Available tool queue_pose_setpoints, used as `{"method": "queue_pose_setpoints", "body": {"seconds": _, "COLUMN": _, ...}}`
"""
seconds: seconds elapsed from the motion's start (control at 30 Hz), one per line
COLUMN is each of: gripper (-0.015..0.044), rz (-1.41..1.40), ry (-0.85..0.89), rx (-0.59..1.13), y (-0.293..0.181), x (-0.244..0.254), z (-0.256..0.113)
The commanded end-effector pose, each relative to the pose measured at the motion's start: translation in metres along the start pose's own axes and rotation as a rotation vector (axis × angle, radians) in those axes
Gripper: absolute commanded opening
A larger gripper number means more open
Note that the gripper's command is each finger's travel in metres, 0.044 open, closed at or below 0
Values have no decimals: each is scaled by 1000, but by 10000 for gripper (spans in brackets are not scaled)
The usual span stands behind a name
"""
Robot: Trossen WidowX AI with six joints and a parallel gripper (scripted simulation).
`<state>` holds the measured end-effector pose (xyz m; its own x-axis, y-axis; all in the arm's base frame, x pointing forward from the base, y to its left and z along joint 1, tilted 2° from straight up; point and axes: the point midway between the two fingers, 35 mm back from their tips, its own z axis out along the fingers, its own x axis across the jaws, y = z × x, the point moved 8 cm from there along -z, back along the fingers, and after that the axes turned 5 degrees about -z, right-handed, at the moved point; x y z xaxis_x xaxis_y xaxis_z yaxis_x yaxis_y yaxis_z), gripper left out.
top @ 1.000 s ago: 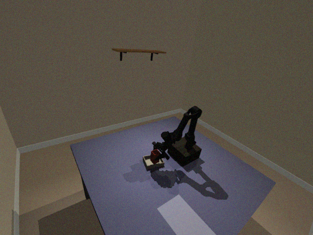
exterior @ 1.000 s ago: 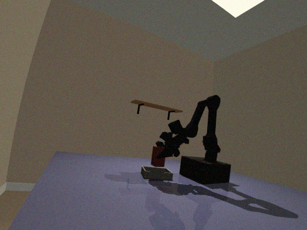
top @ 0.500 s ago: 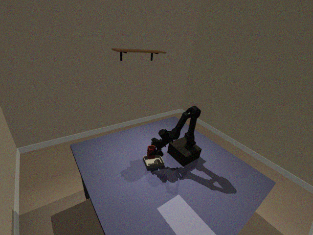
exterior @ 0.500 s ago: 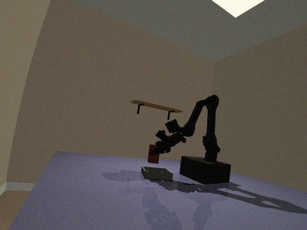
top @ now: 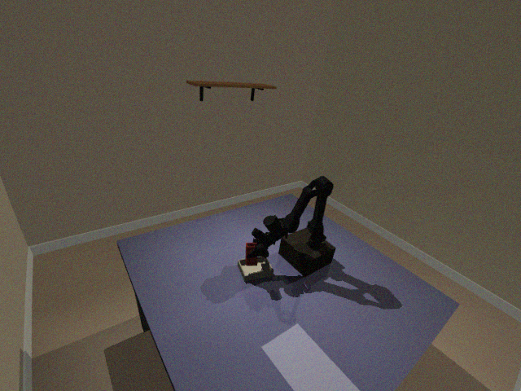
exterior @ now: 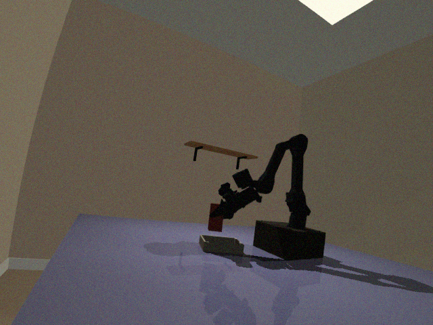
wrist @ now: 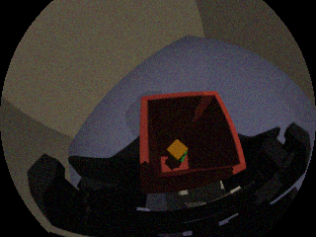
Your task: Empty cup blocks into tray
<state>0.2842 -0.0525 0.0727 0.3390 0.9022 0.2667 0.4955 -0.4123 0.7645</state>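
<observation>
Cup [top: 251, 260] [exterior: 215, 224] [wrist: 143, 129] with blocks [wrist: 177, 149] above tray [top: 257, 278] [exterior: 222, 246]

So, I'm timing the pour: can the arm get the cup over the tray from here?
Likely yes: the gripper holds the red cup above the tray, nothing visibly between.

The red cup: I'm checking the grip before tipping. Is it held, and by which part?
Yes, the hand grips the red cup by its side walls, below the rim.

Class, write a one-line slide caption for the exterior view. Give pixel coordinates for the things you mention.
The end effector [exterior: 215, 212] holds the red cup [exterior: 215, 225] upright above the shallow tray [exterior: 223, 245].
</observation>
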Motion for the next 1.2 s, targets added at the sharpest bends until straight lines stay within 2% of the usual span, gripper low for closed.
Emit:
{"method": "queue_pose_setpoints", "body": {"seconds": 0.0, "gripper": 0, "rz": 76, "ry": -5, "rx": -4, "y": 0, "x": 0, "z": 1}}
{"method": "queue_pose_setpoints", "body": {"seconds": 1.17, "gripper": 0, "rz": 841, "ry": -3, "rx": -5, "y": -4, "x": -1, "z": 9}}
